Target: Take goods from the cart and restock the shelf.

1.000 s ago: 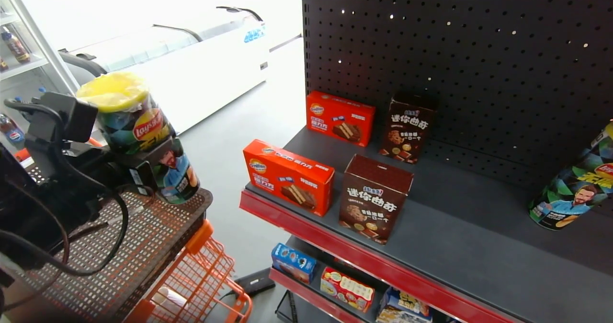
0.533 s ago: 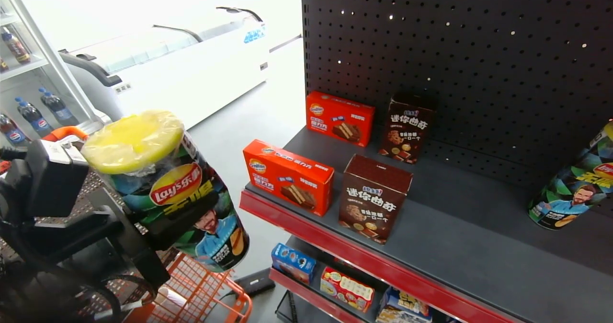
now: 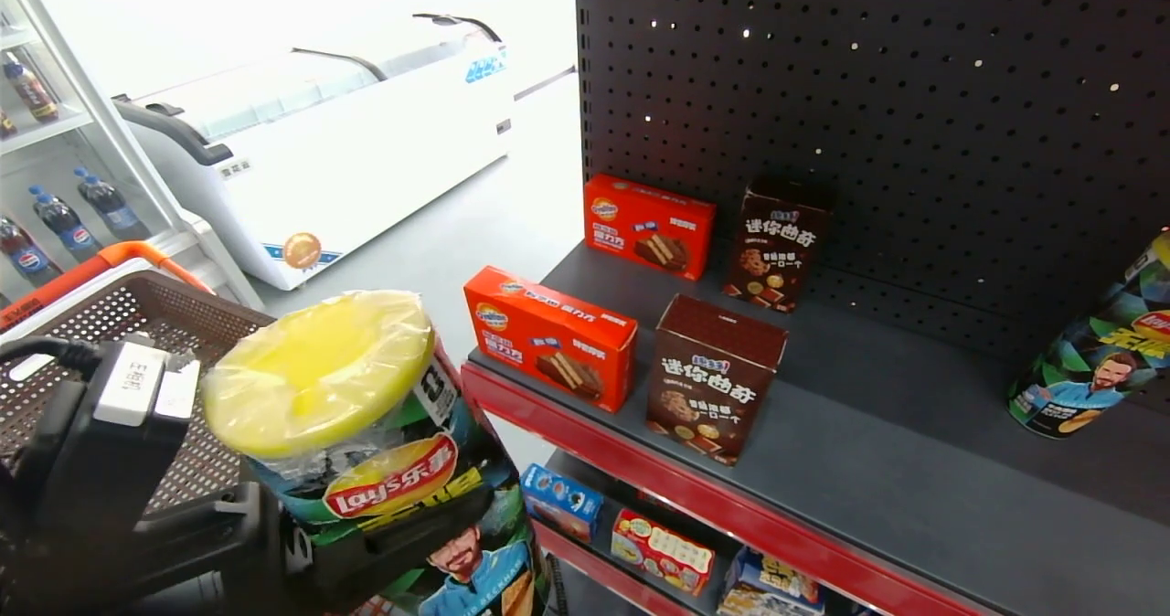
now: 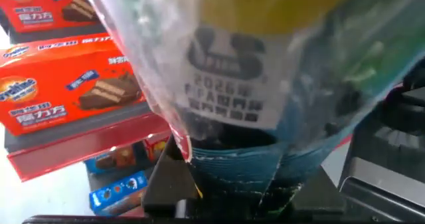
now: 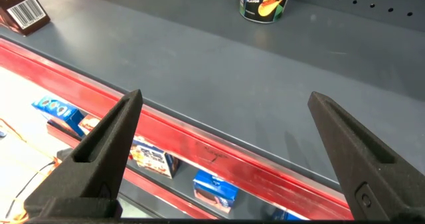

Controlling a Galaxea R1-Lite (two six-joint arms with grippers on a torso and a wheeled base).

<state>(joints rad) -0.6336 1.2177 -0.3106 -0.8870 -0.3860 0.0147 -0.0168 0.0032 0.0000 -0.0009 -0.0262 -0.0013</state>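
Between cart (image 3: 137, 323) and shelf (image 3: 877, 451), the left gripper (image 3: 366, 543) pinches a chip can (image 3: 384, 483), not yet placed. A second can (image 3: 1092, 360) stands shelved. The right gripper (image 5: 226, 164) hangs spread above the shelf.

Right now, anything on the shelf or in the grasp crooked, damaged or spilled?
Nothing spilled or damaged. The green chip canister with a yellow lid leans in the left hand, clear wrap crinkled under its lid. On the dark grey shelf, the front red cardboard box and front brown cardboard box stand upright.
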